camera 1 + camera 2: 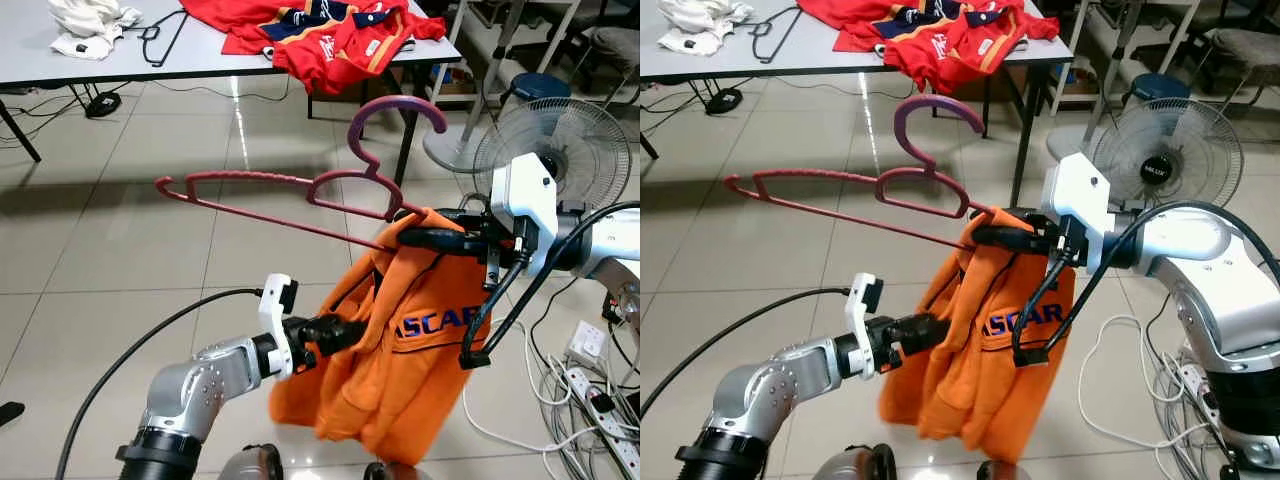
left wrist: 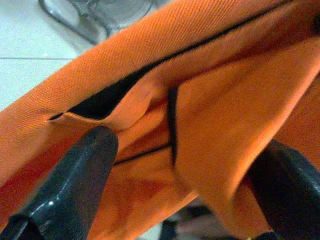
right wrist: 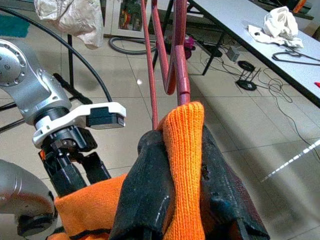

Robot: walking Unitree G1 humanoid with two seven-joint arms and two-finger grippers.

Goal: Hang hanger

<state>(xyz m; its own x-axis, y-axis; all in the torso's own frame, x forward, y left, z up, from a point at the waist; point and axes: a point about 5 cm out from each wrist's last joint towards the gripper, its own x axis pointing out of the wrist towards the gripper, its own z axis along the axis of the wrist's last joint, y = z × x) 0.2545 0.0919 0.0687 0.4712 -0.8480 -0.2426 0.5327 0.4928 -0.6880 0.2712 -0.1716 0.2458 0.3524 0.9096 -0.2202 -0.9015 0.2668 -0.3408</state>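
Covering hanger end: orange shirt

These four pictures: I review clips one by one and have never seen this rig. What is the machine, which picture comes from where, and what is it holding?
It is a humanoid robot with two silver arms, each ending in two long black fingers. The two wide pictures come from its head camera, looking down in front of it; the two close-ups come from cameras on its wrists.

The right gripper is shut on one end of a dark red hanger, pinching the orange shirt together with it, as the right wrist view shows. The shirt droops from that end; the rest of the hanger sticks out bare. The left gripper reaches into the shirt's side, cloth between its fingers.

Behind, a grey table carries red clothes, a white cloth and a black hanger. A fan stands on the tiled floor.
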